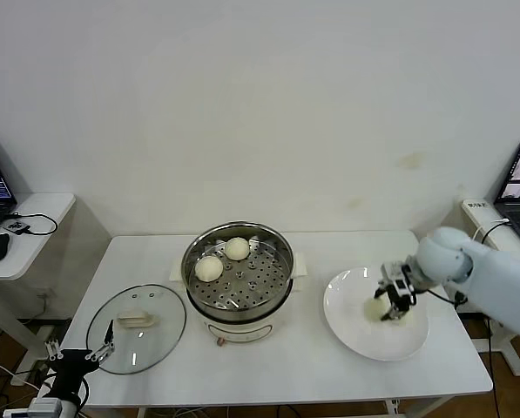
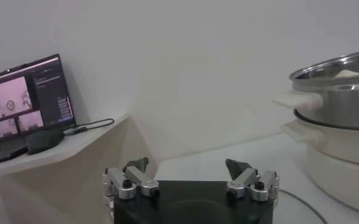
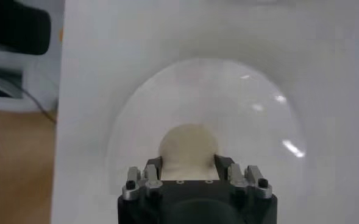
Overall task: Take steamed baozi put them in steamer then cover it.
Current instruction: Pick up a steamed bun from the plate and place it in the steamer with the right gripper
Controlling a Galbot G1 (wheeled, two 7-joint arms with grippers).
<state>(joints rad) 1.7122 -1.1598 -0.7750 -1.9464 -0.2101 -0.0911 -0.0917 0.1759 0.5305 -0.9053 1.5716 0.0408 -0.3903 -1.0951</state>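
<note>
Gripping one steamed baozi (image 3: pixel 188 145) between its fingers on the white plate (image 1: pixel 355 326), the right claw (image 1: pixel 390 305) has the steamer (image 1: pixel 239 270) to its left across the counter (image 1: pixel 286 366), two buns already inside. The left claw (image 1: pixel 81 353), wide open, idles beside the cover (image 1: pixel 138 326).

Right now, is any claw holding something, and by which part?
The right claw grips a baozi on the plate by its sides. The left claw is empty.

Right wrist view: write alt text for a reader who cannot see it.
The right pincer grips a cream-white baozi on the white plate, its fingers pressed to either side of the bun. The plate sits on a white table.
</note>
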